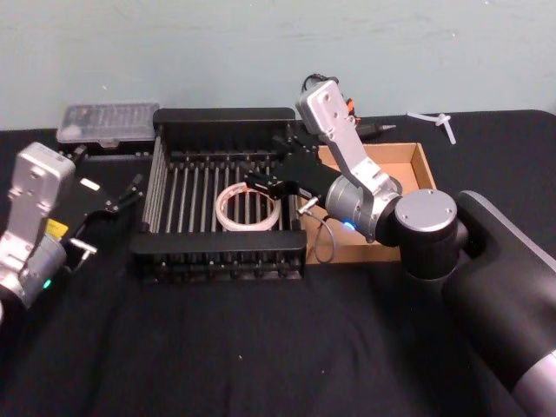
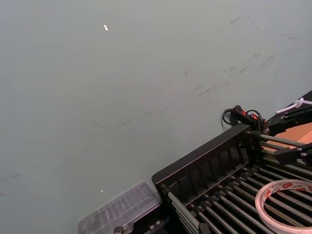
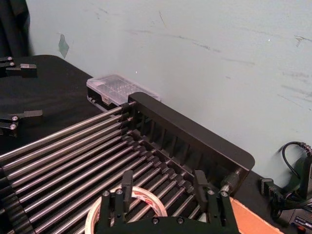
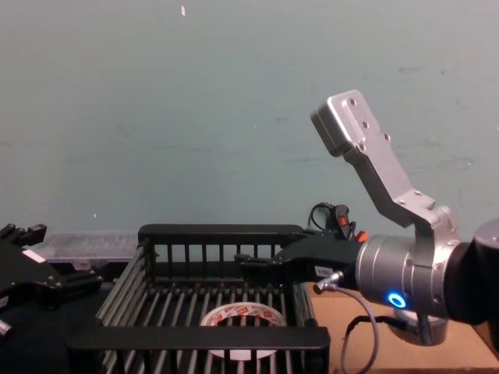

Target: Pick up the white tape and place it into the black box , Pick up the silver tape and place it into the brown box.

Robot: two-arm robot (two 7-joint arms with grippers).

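On the black-covered worktop [image 1: 261,347], nearest the robot, the big grey and black right arm reaches forward from the lower right, and the left arm sits parked at the near left edge. Its left end effector [image 1: 122,201] hangs over the cloth just outside the left wall of the black box [image 1: 217,261], fingers spread apart and empty.

Just beyond the crate's thick near rim, the white tape [image 1: 249,207] lies flat on the barred floor, in the right half of the crate, its red-printed inner core showing from the chest view [image 4: 242,318]. The right end effector [image 1: 267,184] hovers directly above the ring's far right edge, inside the crate's outline; from the right wrist view its two black fingers [image 3: 127,183] stand parted with nothing between them, the ring [image 3: 146,197] lying free below them. The right arm's wrist and forearm cross over the crate's right rim and cover much of the far left and middle part of the brown box [image 1: 408,165], which sits just beside the crate on the right; a grey cable loops down from the wrist over the tray's front wall.

Farther back, a clear plastic case [image 1: 106,126] rests against the crate's far left corner, a black and orange cabled device [image 4: 341,220] lies behind the crate's far right corner, and a small white piece [image 1: 439,122] lies on the cloth near the pale green wall.
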